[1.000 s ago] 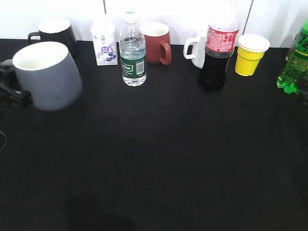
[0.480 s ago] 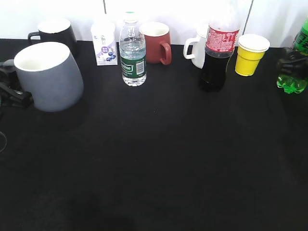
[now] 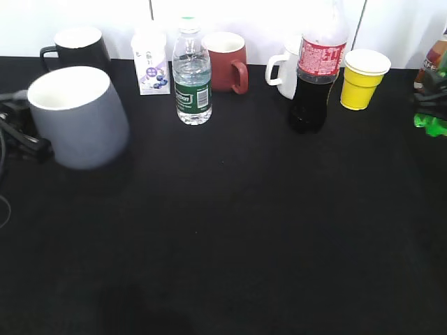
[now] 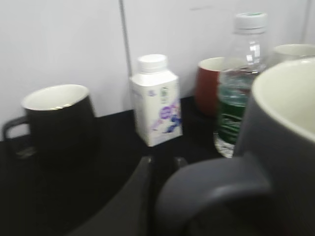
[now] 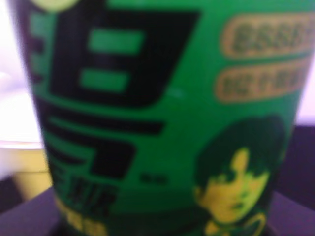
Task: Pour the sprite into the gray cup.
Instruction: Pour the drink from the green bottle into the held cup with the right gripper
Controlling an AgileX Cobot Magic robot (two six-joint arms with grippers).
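The gray cup (image 3: pixel 78 117) is at the left, blurred, with its white inside showing. My left gripper (image 3: pixel 21 136) is shut on its loop handle (image 4: pixel 211 189); the cup body fills the right of the left wrist view (image 4: pixel 288 147). The sprite (image 3: pixel 433 122) is at the far right edge, where only its green base shows, below my dark right gripper (image 3: pixel 427 92), which is closed round it. Its green label (image 5: pixel 157 118) fills the right wrist view and hides the jaws.
Along the back wall stand a black mug (image 3: pixel 77 45), a milk carton (image 3: pixel 151 63), a clear water bottle (image 3: pixel 191 73), a dark red mug (image 3: pixel 228 61), a white mug (image 3: pixel 285 70), a cola bottle (image 3: pixel 316 77) and a yellow cup (image 3: pixel 363 78). The black table (image 3: pixel 230 230) stretches in front.
The gray cup has shifted right and forward in my left gripper. My right gripper closed round the sprite, and the bottle has moved right toward the frame edge.
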